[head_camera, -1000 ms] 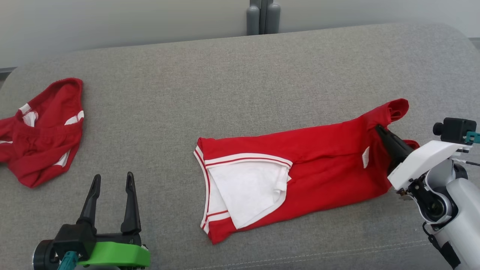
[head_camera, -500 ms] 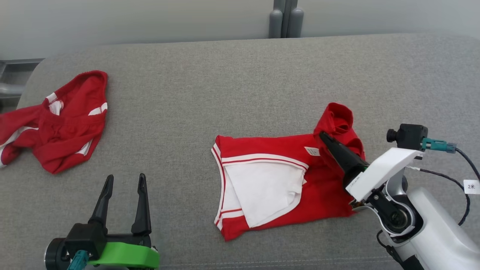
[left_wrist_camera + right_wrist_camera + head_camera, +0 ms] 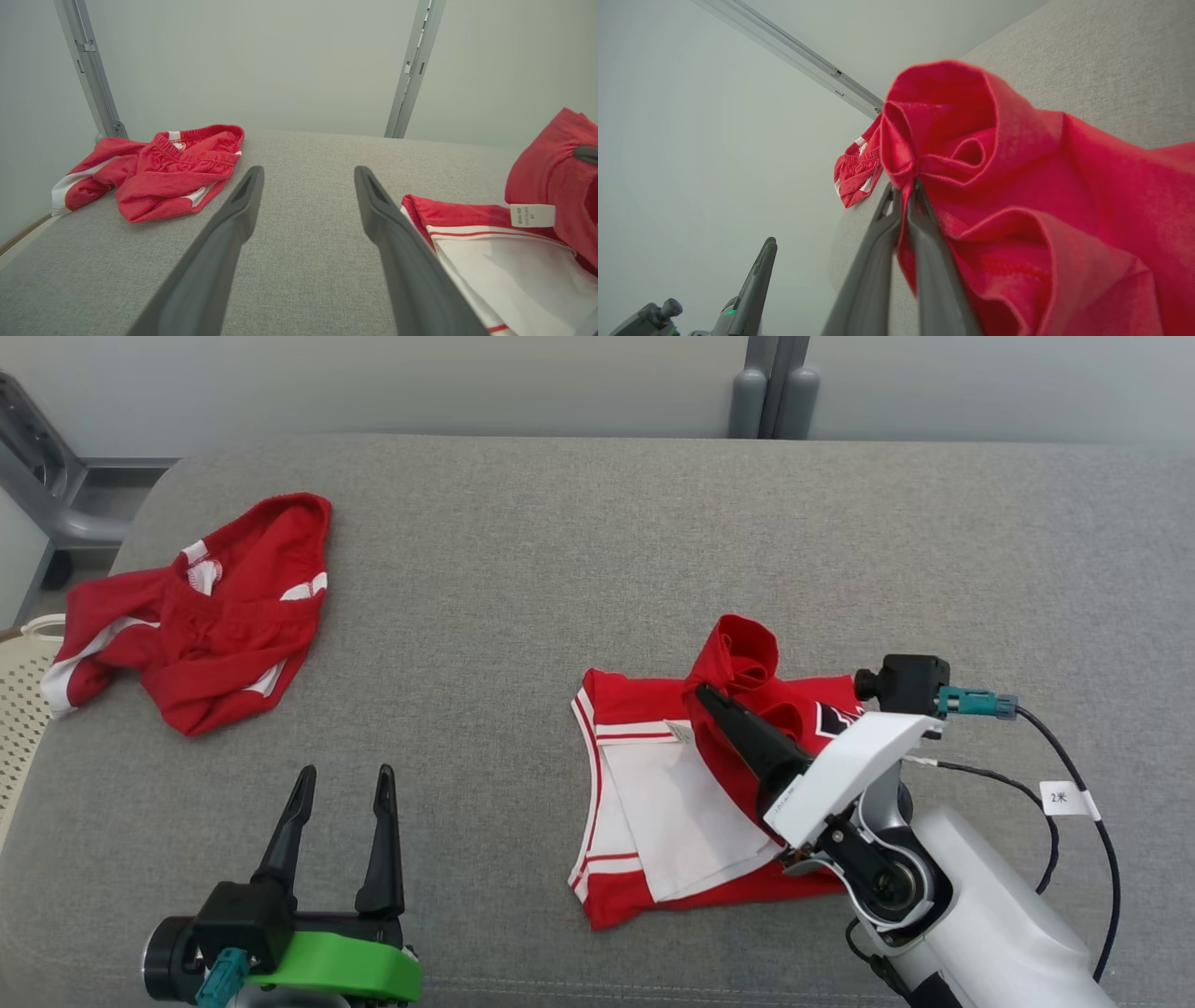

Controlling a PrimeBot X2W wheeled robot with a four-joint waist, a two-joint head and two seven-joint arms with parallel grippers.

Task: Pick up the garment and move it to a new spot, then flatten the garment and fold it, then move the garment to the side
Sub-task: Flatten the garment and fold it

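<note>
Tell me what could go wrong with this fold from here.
1. The right gripper pinches only a bunched edge of the red garment, so the cloth may slip out or land rumpled instead of flat.
2. The left gripper is open and off the cloth. Nothing pins the lower layer, which could drag along and spoil the fold.

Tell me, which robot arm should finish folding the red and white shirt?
Probably right. The right gripper is shut on the bunched end of the red and white fabric shirt. The left gripper hangs open, apart from it, over the grey upholstered surface.
</note>
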